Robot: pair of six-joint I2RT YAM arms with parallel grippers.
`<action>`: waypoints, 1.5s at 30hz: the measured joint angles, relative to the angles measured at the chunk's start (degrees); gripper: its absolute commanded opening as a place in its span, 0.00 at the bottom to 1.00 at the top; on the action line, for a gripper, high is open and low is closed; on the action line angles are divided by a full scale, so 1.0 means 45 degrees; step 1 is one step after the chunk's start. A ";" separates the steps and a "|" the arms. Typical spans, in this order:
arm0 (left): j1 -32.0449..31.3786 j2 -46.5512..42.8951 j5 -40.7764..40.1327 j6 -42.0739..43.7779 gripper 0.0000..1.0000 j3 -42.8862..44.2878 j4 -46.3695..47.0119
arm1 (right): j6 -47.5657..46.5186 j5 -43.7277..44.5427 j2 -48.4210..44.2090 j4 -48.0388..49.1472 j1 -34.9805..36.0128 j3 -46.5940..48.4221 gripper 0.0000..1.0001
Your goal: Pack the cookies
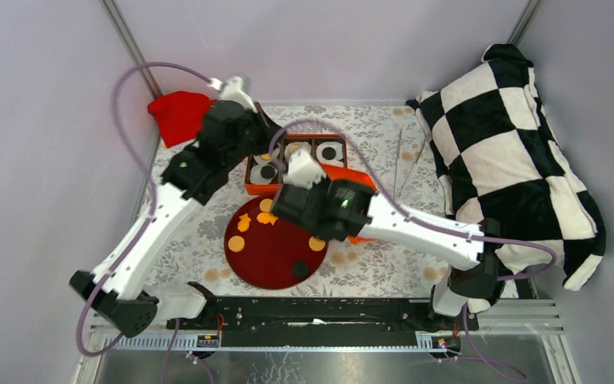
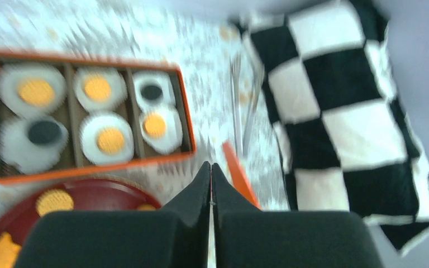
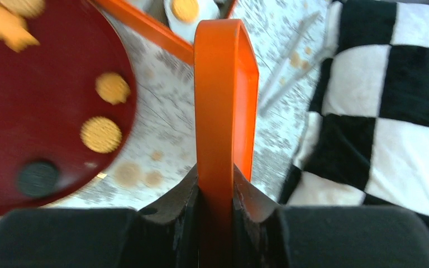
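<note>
An orange box (image 2: 89, 170) holds six white paper cups, each with a cookie: tan ones (image 2: 97, 87) and black ones (image 2: 44, 132). More cookies lie on the dark red plate (image 1: 272, 256): tan discs (image 3: 100, 134), a black disc (image 3: 37, 177) and an orange star shape (image 3: 3, 25). My right gripper (image 3: 216, 180) is shut on the orange lid (image 3: 223, 84), held on edge between the plate and the pillow, near the box. My left gripper (image 2: 210, 167) is shut and empty, above the back of the box.
A black-and-white checked pillow (image 1: 512, 160) fills the right side. Metal tongs (image 2: 240, 106) lie on the patterned cloth between the box and the pillow. A red cloth (image 1: 177, 114) sits at the back left, behind the left arm.
</note>
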 measured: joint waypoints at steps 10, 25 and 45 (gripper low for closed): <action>0.0073 -0.0996 -0.5931 0.0806 0.00 0.1404 0.0578 | -0.1753 -0.4945 -0.0753 0.3929 -0.4260 0.5824 0.00; 0.0330 -0.1146 -0.7611 0.1749 0.00 -0.1015 0.2472 | 0.5615 -1.7554 -0.1282 1.8360 -1.1302 -0.5445 0.00; 0.1360 -0.0126 -0.7674 0.1953 0.00 -0.3366 0.4357 | 1.0176 -1.9462 0.5022 2.5908 -1.1997 -0.5299 0.00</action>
